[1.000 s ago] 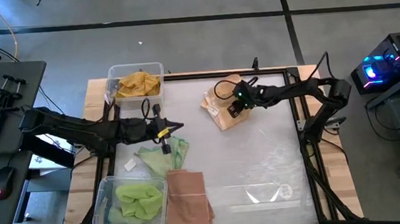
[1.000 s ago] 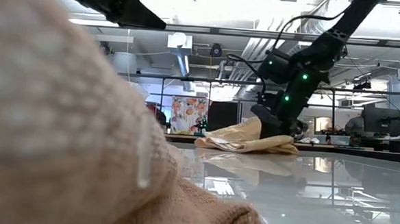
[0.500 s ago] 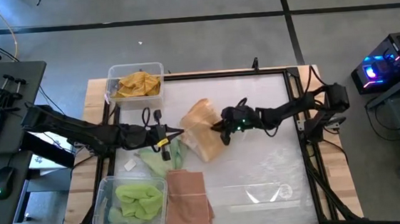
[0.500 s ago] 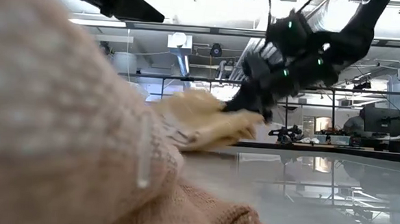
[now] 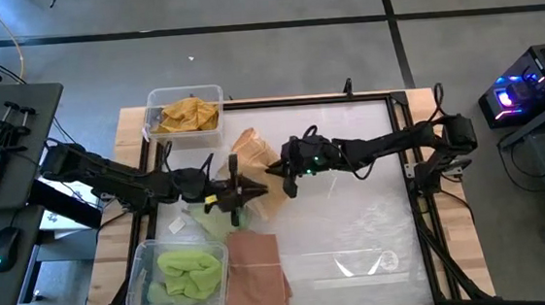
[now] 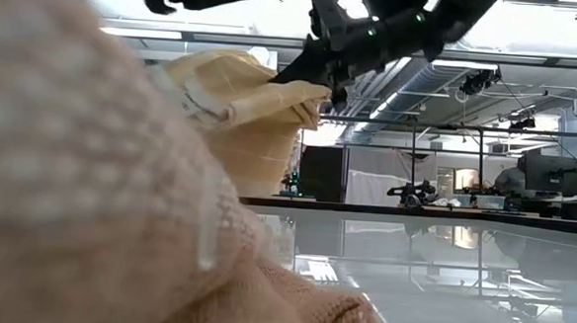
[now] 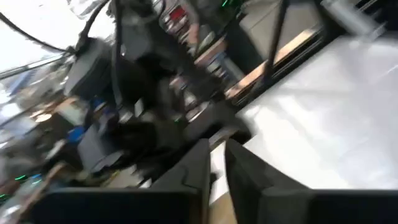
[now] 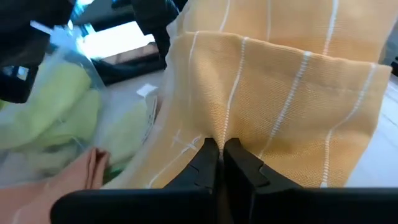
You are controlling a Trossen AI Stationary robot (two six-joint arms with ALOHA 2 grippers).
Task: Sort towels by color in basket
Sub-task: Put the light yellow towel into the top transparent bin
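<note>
A pale peach check towel (image 5: 252, 159) hangs in the air left of the table's middle, held by my shut right gripper (image 5: 282, 178); it also shows in the low view (image 6: 251, 120) and the right wrist view (image 8: 267, 93). My left gripper (image 5: 237, 192) is shut close beside the towel's near-left side, above a light green towel (image 5: 212, 221) that lies flat on the table. I cannot tell whether my left gripper touches the peach towel. A salmon pink towel (image 5: 256, 271) lies folded at the near edge. My right gripper pinches a folded edge of the peach check towel (image 8: 214, 134) between its two fingers, several layers together. The fingers come slanting downward from the table's right side. The towel is lifted clear of the table and hangs slack below and beyond the fingers.
A clear bin (image 5: 185, 91) with mustard yellow towels stands at the far left. A second clear bin (image 5: 140, 270) with light green towels stands at the near left, beside the salmon towel. A white tag (image 5: 176, 224) lies on the table. The table's right half is bare.
My right gripper has carried the peach check towel from the table's far middle toward the left and near side, lifting it clear of the table. The towel now hangs beside my left gripper, which has moved a little toward the right and turned.
</note>
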